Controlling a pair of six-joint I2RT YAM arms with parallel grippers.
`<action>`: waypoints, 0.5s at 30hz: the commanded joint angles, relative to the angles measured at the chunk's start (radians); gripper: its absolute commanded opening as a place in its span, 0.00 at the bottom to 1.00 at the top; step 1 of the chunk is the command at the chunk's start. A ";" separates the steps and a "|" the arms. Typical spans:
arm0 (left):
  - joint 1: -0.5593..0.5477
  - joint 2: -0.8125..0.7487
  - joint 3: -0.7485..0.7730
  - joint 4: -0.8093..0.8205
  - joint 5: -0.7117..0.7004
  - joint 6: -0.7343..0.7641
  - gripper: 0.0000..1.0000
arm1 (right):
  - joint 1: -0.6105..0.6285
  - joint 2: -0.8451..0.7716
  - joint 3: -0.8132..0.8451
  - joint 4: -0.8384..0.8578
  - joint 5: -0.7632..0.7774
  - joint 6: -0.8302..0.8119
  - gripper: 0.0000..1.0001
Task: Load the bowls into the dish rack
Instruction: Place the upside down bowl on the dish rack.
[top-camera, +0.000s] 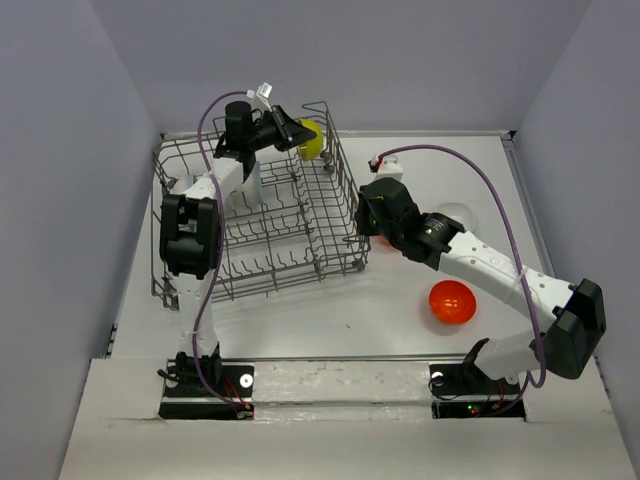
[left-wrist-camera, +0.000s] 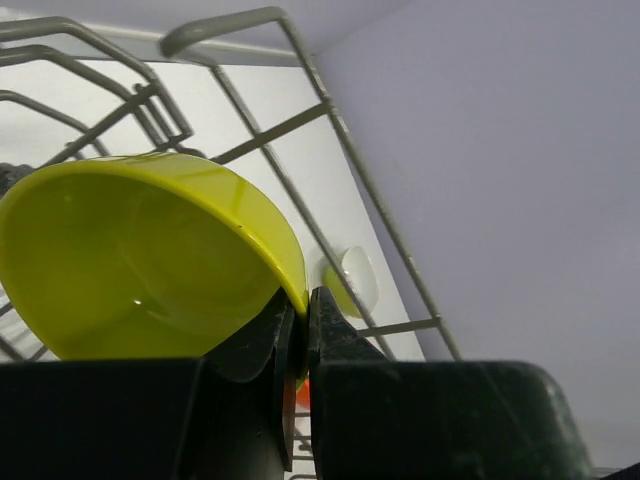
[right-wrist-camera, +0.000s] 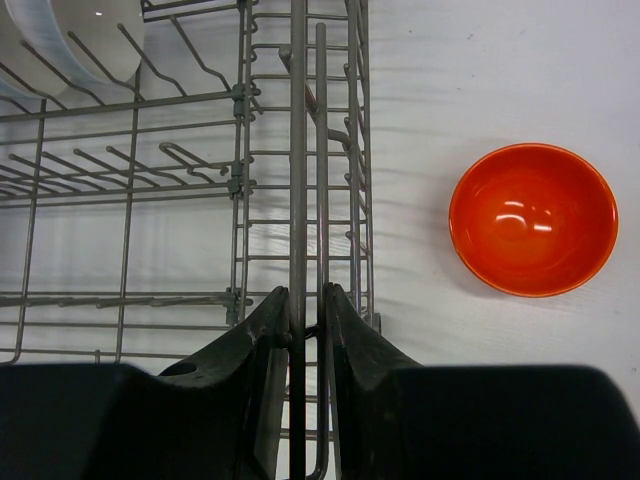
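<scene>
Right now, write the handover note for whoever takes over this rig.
Left gripper: shut on the yellow-green bowl by its rim, at the far right corner of the dish rack.
Right gripper: shut on a wire of the rack's right side.
Done: at least one white bowl in the rack.
Left: seat the yellow-green bowl; then two orange bowls and another white bowl, all on the table right of the rack.
</scene>
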 joint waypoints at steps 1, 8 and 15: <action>-0.040 -0.086 -0.021 0.204 0.057 -0.125 0.00 | 0.004 0.023 0.013 0.024 -0.056 0.046 0.02; -0.066 -0.077 -0.134 0.362 -0.012 -0.231 0.00 | 0.004 0.012 0.012 0.024 -0.056 0.044 0.02; -0.085 -0.063 -0.203 0.456 -0.060 -0.286 0.00 | 0.004 0.008 0.004 0.024 -0.054 0.043 0.02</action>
